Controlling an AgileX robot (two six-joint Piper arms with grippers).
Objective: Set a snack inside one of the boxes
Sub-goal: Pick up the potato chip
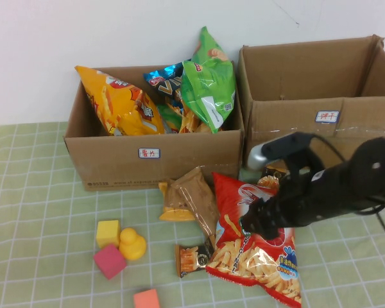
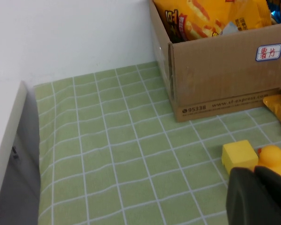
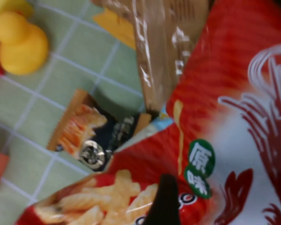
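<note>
Two grippers: your right gripper, jaws spreading, is hovering over the red fries bag at five o'clock to grasp it; your left gripper, closed, is waiting.

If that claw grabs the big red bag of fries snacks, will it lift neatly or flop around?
The red snack bag looks puffy and crinkled, so it would probably sag and swing from wherever the right claw, just above it, pinches. Its glossy film may slip. It overlaps the brown packet, which could get dragged. The left claw is shut, parked high above the table.
</note>
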